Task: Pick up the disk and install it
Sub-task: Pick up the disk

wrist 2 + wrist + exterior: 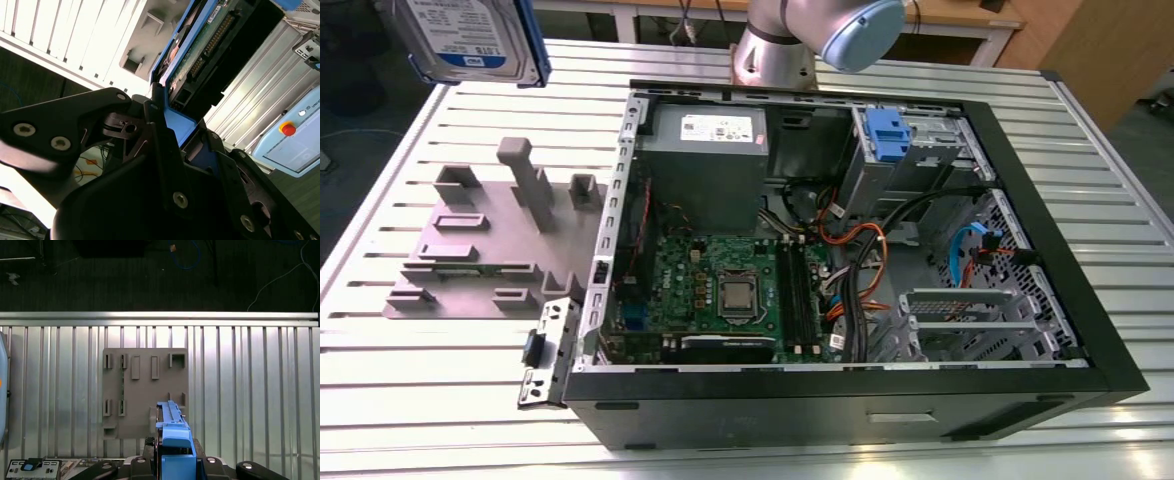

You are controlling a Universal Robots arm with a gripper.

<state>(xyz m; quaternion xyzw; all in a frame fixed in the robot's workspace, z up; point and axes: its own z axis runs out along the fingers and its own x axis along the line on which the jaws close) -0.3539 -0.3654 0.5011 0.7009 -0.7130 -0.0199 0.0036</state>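
Hand [172,122] gripped the disk [467,40] by its blue rail [172,440], aloft at 10 o'clock of the open computer case [854,405] (edge grip only). It risked slipping, or snagging the cables [854,240].

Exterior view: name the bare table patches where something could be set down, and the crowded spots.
Bare slats lie between the grey fixture and the near edge of the table, and beside the computer case at the exterior view's right. Crowded: inside the case, among motherboard and cables.
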